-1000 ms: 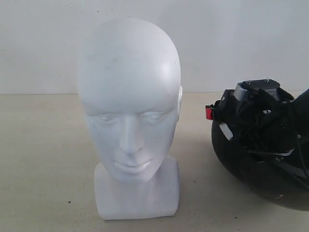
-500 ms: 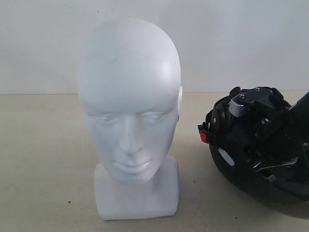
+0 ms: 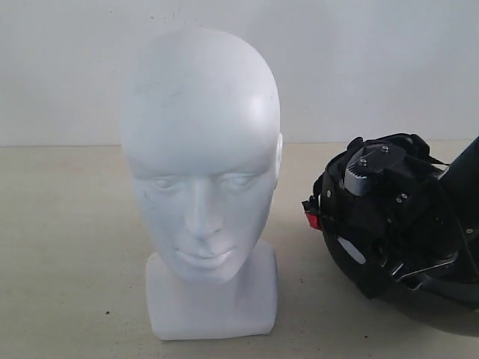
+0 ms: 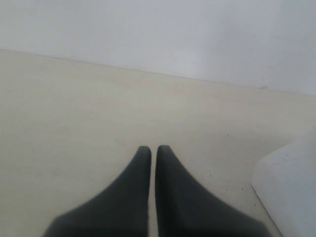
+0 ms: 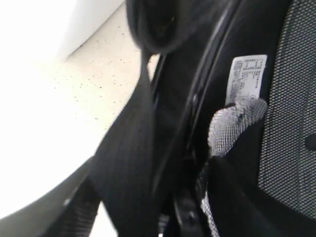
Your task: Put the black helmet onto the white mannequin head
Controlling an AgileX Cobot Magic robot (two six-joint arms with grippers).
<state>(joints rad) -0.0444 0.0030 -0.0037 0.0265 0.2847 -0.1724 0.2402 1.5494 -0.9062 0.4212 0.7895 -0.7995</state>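
Observation:
The white mannequin head (image 3: 200, 149) stands upright on its square base, facing the camera in the exterior view; a corner of that base (image 4: 291, 190) shows in the left wrist view. To its right the black helmet (image 3: 419, 295) lies on the table with its opening up and its red buckle (image 3: 311, 220) towards the head. My right gripper (image 5: 158, 207) reaches down into the helmet. Its fingers straddle the padded rim and a black strap (image 5: 128, 158); I cannot tell whether they press on them. My left gripper (image 4: 153, 148) is shut over bare table.
The beige table (image 3: 67, 247) runs back to a white wall (image 3: 374, 67). A white label (image 5: 245, 79) and mesh lining show inside the helmet. The gap between the head's base and the helmet is narrow.
My right wrist has turned and sunk deeper into the helmet. The helmet has tipped, and its red buckle has moved down and towards the head. The head has not moved.

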